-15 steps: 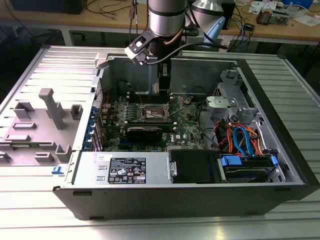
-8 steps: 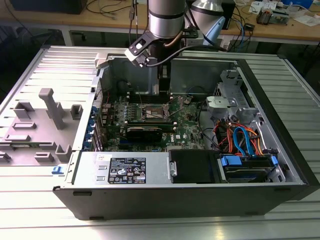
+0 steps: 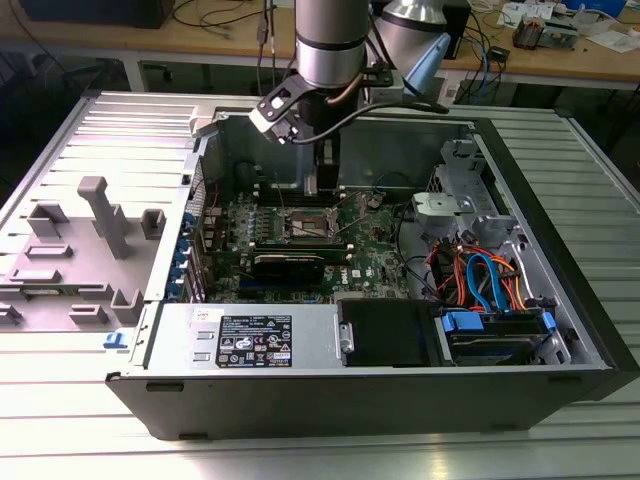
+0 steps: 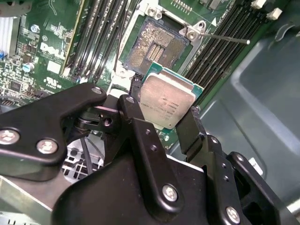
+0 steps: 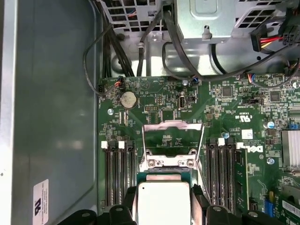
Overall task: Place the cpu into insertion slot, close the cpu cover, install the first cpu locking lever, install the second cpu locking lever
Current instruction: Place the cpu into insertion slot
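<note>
On the ribbed desk [image 3: 60,440] your opened case [image 3: 400,395] lay. Your tool [image 4: 161,112] gripped the cpu [image 4: 168,99] by its edges, close to the bare slot [image 4: 152,44] but not in it, and the cover [image 5: 172,124] stood open.

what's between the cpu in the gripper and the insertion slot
Nothing. In the second wrist view the cpu, held in the gripper, hangs right by the open insertion slot, and the short stretch between them is bare.
</note>
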You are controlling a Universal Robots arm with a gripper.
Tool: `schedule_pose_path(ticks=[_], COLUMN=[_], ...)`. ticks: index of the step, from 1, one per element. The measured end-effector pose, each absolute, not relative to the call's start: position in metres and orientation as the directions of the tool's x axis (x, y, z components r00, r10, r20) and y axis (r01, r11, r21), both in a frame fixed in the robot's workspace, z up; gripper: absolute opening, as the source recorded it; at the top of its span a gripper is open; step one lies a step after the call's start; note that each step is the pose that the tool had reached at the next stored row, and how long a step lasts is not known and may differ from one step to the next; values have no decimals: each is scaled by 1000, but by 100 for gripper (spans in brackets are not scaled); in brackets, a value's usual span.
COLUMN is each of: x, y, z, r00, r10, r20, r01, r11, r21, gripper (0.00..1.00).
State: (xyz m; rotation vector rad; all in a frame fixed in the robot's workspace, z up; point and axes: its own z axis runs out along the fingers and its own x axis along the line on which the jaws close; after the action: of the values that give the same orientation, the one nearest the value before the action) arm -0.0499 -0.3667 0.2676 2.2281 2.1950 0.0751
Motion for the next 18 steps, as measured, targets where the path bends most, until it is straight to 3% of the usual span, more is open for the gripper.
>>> schedule_pose_path(ticks=[18], x=[-60], y=[-373], z=[239], r00=[-9], r10=[1000], r20=[27], r01=[999], r11=[7], r21=[50], gripper=[54])
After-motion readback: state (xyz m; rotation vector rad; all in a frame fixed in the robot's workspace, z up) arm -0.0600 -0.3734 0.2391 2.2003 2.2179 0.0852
